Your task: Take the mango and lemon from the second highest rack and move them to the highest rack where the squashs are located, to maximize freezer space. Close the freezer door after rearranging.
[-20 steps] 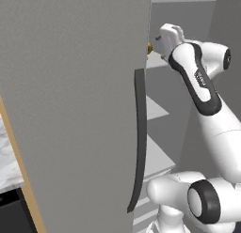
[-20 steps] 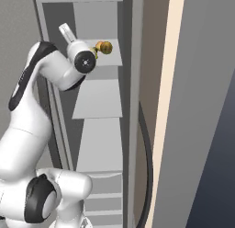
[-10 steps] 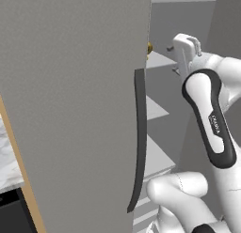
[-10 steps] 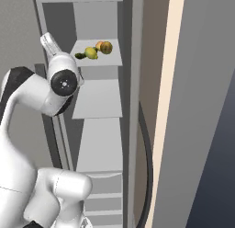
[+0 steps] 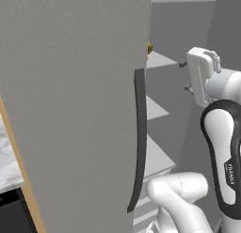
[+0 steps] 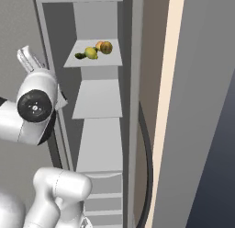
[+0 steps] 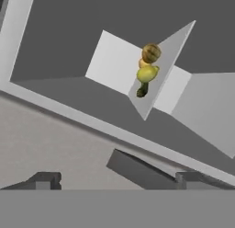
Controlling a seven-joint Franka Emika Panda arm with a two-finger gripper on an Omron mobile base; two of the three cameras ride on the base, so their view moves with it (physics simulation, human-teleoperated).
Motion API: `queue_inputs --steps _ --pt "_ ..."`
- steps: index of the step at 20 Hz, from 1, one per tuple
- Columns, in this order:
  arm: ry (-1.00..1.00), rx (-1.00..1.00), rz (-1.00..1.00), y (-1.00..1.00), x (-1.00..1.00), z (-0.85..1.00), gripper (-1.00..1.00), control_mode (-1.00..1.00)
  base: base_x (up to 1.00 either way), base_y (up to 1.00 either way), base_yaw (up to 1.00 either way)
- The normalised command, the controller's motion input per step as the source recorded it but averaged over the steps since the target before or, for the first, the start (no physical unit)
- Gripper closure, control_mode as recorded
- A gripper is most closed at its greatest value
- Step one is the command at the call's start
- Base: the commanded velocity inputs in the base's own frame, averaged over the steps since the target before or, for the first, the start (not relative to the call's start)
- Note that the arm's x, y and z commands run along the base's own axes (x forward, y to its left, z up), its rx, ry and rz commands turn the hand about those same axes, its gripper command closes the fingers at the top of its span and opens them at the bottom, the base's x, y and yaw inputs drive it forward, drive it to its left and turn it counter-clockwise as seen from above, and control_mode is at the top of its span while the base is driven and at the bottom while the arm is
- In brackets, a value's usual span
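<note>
Four small fruits sat together on the highest rack (image 6: 112,61), so the only piece of the task left, as I judged it, was the freezer door (image 5: 70,110). It was the biggest thing there, a tall grey panel standing wide open, its long dark handle (image 5: 138,143) running vertically, and it stood on the arm's left side, near the hand but not touching it. The gripper (image 7: 114,179) was outside the cabinet, pointing in toward the shelves, with its jaws spread wide and holding nothing. Ahead of the jaws, well apart from them, lay the mango (image 6: 106,47), the lemon (image 6: 91,52) and the squashes (image 7: 151,53), touching or almost touching each other. The second highest rack (image 6: 98,100) below was bare.
</note>
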Motion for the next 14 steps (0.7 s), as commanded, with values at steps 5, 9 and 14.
queue_inputs --steps 5,9,14 --pt "0.33 -0.05 0.0 0.04 -0.7 -0.02 -1.0 -1.0 0.0 0.0 0.0" --pt "0.13 -0.1 -0.01 0.21 -0.55 -0.25 -1.0 -1.0 0.0 0.0 0.0" --pt "0.0 0.0 0.0 0.0 0.0 0.0 -1.0 1.0 -1.0 0.08 -0.12"
